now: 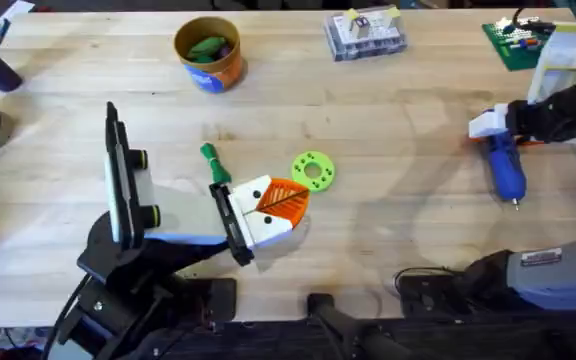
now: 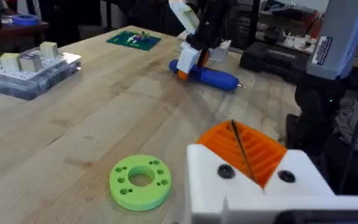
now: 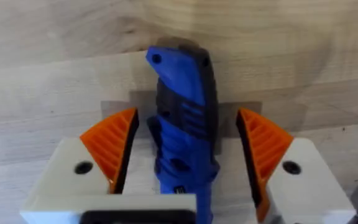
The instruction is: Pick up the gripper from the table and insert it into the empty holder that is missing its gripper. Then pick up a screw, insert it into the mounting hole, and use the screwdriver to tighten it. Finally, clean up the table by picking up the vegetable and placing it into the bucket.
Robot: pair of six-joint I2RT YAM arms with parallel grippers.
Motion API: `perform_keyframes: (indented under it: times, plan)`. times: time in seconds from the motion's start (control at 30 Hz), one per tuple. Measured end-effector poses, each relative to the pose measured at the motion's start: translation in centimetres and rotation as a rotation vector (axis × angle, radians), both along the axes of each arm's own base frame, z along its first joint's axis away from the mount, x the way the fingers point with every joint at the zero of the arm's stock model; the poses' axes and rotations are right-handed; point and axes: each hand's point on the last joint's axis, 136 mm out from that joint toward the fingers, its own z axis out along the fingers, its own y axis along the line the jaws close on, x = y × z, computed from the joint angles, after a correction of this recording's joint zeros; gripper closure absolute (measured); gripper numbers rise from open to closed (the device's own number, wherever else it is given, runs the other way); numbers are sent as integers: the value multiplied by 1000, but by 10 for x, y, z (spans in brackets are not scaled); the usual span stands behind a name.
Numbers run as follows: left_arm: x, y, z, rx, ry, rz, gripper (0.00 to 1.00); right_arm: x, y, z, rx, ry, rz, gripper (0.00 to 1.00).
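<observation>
A pale wooden tabletop (image 1: 388, 150) with visible plank seams and grain takes up nearly the whole overhead view. At 12 o'clock its far edge meets a dark strip of room. In the left wrist view, dark benches (image 2: 272, 43) crowded with equipment (too dim to identify) stand beyond the table. The light is even, with soft shadows on the wood.

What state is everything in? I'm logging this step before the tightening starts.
left gripper: shut, orange fingers pressed together, beside the holder.
right gripper: open, one finger on each side of the screwdriver, gaps showing.
screwdriver: lying flat on the table, not gripped.
vegetable: lying on the table, outside the bucket.
bucket: upright, a green item inside.
</observation>
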Motion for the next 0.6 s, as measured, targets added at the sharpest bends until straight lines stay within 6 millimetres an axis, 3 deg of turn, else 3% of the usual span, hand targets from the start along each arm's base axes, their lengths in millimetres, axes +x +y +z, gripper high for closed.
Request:
perform_keyframes:
  times: [0.6]
  plan:
    - [1, 0, 0, 0, 0, 7, 987, -6, 3, -6, 16, 34, -4, 60]
